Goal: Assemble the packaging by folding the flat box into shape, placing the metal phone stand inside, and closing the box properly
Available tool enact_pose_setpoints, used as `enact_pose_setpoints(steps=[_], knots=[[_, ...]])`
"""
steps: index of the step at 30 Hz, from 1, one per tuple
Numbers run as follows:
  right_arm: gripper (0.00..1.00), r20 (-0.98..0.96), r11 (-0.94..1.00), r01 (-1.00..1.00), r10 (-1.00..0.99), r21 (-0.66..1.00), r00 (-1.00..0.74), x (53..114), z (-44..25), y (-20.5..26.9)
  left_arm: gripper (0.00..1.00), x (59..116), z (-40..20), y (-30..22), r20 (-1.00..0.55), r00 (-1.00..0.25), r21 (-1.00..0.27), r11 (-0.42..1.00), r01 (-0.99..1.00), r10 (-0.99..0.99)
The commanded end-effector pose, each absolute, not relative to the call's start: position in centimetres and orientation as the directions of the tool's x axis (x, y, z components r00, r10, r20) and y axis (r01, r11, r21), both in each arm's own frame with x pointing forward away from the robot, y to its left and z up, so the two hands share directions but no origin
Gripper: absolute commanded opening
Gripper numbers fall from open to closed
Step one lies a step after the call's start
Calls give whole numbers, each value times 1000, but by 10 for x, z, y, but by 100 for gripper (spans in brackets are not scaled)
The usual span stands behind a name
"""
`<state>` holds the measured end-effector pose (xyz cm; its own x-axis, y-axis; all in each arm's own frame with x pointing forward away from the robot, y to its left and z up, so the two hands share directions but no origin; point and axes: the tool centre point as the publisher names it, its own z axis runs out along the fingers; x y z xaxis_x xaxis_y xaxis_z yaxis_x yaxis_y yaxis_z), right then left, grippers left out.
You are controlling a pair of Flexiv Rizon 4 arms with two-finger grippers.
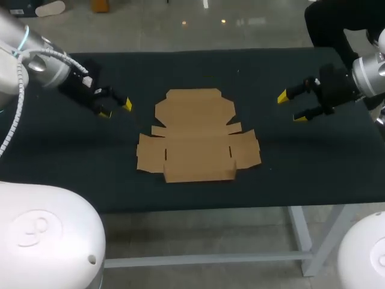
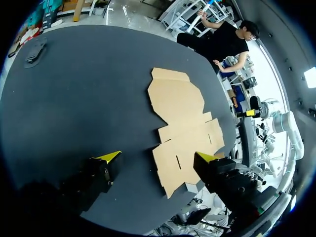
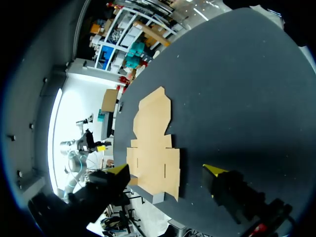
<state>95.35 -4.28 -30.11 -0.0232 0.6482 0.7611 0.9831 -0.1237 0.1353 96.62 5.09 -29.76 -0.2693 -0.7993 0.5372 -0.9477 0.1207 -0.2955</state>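
Note:
The flat brown cardboard box blank (image 1: 195, 135) lies unfolded in the middle of the black table (image 1: 72, 168). My left gripper (image 1: 116, 109) hovers to its left, open and empty. To the blank's right, my right gripper (image 1: 290, 107) is also open and holds nothing. From the left wrist, the blank (image 2: 182, 118) stretches ahead of the spread yellow fingertips (image 2: 111, 156). The right wrist view shows the blank (image 3: 153, 143) ahead of that gripper (image 3: 166, 170). No metal phone stand shows in the head view.
A small dark object (image 2: 35, 52) rests near a far corner of the table in the left wrist view; what it is cannot be told. Bare black tabletop surrounds the blank on all sides.

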Motion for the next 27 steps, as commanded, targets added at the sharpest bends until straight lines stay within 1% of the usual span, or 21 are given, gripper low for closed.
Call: enact_pose_setpoints(steps=[1,8,9,10,11,12,13,14,15,16,18,19,21,27], knots=[[100,764,-122,983,645,136,-26,953,-301,-44,100,957,-295,54,535,-250,-291,101,-951,-807],[100,764,-122,983,645,136,-26,953,-301,-44,100,953,-292,58,541,-251,-276,113,-955,-803],[100,764,-122,983,645,136,-26,953,-301,-44,85,953,-291,59,540,-250,-274,113,-955,-804],[100,764,-122,983,645,136,-26,953,-301,-44,39,953,-291,59,539,-252,-272,117,-955,-804],[100,764,-122,983,645,136,-26,953,-301,-44,7,954,-291,59,538,-255,-269,123,-955,-803],[100,764,-122,983,645,137,-27,955,-301,-43,0,954,-291,59,538,-257,-268,126,-955,-803],[100,761,-112,983,648,146,-39,956,-300,-43,0,954,-291,59,537,-260,-266,131,-955,-802],[90,760,-110,983,649,150,-44,958,-300,-41,0,954,-291,59,537,-261,-265,133,-955,-802],[60,757,-107,982,652,155,-49,960,-299,-40,0,954,-290,59,537,-263,-264,137,-955,-802],[48,754,-97,981,654,166,-63,963,-298,-40,0,954,-290,59,536,-265,-264,139,-955,-801],[36,752,-90,981,655,174,-73,969,-297,-38,0,954,-290,58,536,-271,-262,148,-954,-800],[21,751,-83,980,654,182,-84,972,-297,-38,0,954,-289,58,536,-272,-261,150,-954,-799],[0,747,-74,978,657,195,-100,978,-297,-36,0,954,-289,58,535,-273,-255,155,-954,-799],[0,730,-18,969,661,246,-173,991,-299,-26,0,955,-294,58,542,-275,-236,170,-957,-794]])
